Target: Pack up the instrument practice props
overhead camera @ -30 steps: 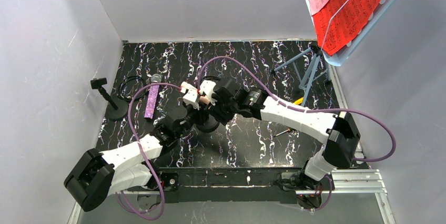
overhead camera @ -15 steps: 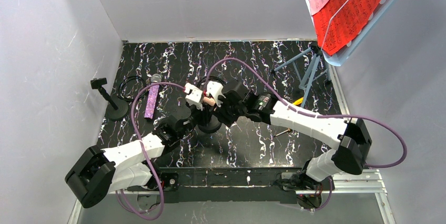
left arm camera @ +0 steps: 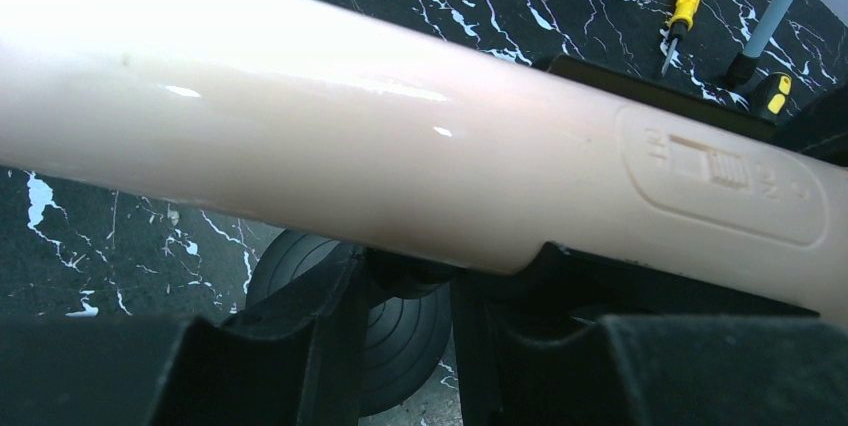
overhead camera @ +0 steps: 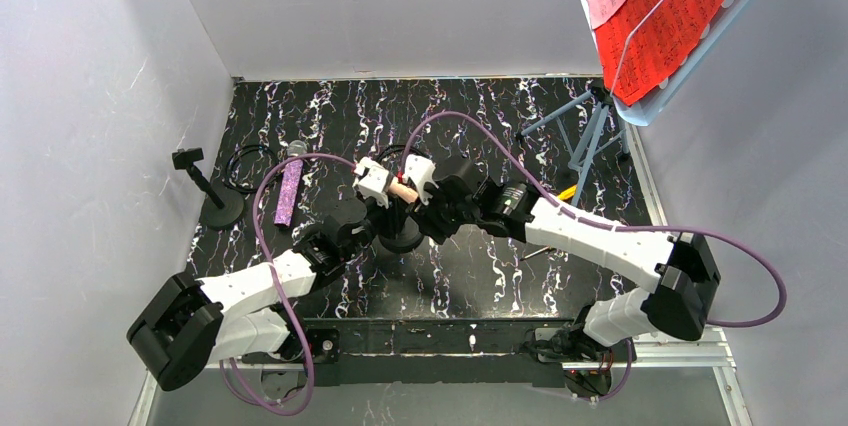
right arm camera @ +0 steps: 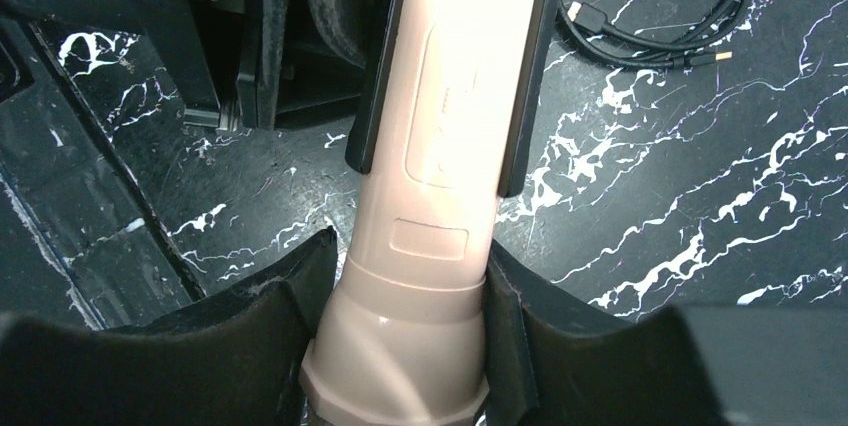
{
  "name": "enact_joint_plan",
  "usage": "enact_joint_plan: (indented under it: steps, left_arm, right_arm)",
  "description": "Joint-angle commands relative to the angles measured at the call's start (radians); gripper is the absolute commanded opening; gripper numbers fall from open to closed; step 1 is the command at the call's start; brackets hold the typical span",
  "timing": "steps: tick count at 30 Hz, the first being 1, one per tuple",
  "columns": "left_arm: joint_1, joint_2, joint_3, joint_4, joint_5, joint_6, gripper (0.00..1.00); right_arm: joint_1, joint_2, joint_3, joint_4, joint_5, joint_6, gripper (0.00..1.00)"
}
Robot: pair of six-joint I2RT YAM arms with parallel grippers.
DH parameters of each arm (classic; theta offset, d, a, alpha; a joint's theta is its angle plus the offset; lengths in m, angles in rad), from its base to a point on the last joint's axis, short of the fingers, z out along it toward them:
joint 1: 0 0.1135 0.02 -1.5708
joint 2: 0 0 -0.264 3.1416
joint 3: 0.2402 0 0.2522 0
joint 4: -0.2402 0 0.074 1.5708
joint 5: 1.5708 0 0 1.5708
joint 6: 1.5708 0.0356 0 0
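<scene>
Right fingers (right arm camera: 265,341) are clamped on the cream microphone (right arm camera: 450,146) at its collar. Its long axis runs away from them through the clip of a mic post (left arm camera: 395,346), mid-tabletop (overhead camera: 480,116). Left fingers (left arm camera: 300,346) pinch that post beneath. The coming pull likely needs to go lengthwise. No container shows.

Cream microphone (left arm camera: 400,156): smooth glossy plastic

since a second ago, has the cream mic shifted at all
Yes. The cream microphone has drifted rightward, away from the purple glitter microphone, which stayed put.
</scene>
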Motion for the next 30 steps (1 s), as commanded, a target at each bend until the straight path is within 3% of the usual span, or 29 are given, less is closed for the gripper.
enact_joint_plan:
  steps: [1,30]
  left_arm:
    - [0.128,0.046,-0.020,-0.184,-0.366,-0.022,0.00]
    - [0.272,0.026,0.012,-0.212,-0.315,-0.058,0.00]
  right_arm:
    - [0.016,-0.114,-0.046,-0.332,-0.109,0.059,0.01]
    - [0.016,-0.197,-0.082,-0.378,-0.116,0.105,0.01]
